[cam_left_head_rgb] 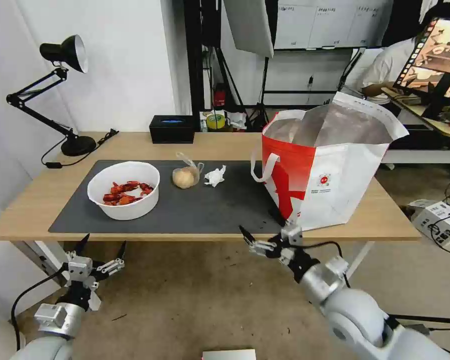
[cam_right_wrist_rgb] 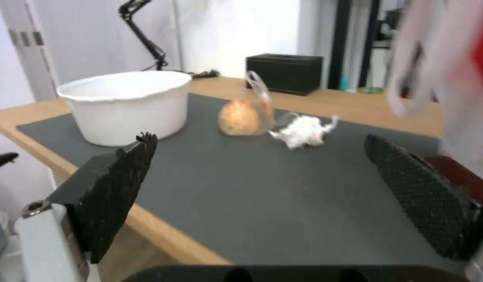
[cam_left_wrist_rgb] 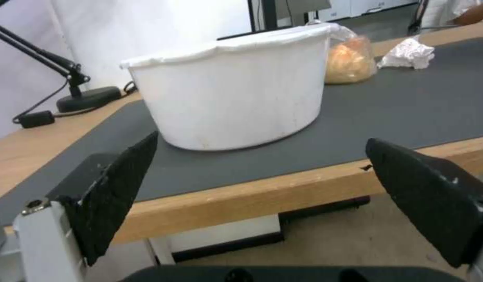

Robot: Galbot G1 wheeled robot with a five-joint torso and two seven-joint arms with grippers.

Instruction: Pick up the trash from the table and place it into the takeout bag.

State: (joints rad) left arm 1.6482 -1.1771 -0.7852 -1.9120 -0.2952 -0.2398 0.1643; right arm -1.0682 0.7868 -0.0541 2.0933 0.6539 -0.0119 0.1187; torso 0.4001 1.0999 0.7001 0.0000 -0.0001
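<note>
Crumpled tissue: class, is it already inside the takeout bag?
No, the crumpled tissue lies on the dark mat, left of the takeout bag.

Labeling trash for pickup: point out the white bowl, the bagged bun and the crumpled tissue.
white bowl (cam_left_head_rgb: 127, 209), head view, front outer wall.
bagged bun (cam_left_head_rgb: 184, 177), head view, bun's middle.
crumpled tissue (cam_left_head_rgb: 215, 176), head view, centre.

Long light-wood table (cam_left_head_rgb: 35, 205), white legs. Dark grey mat (cam_left_head_rgb: 205, 205) covers middle of top. On mat, left to right: white bowl (cam_left_head_rgb: 124, 190) with red crayfish shells, clear bag with tan bun (cam_left_head_rgb: 186, 176), crumpled tissue (cam_left_head_rgb: 215, 176) just beside it. Red-and-white takeout bag (cam_left_head_rgb: 330, 170) upright at right end, partly on mat. Bare wood behind: black desk lamp (cam_left_head_rgb: 60, 95) at left corner, black box (cam_left_head_rgb: 172, 129) at back edge.
</note>
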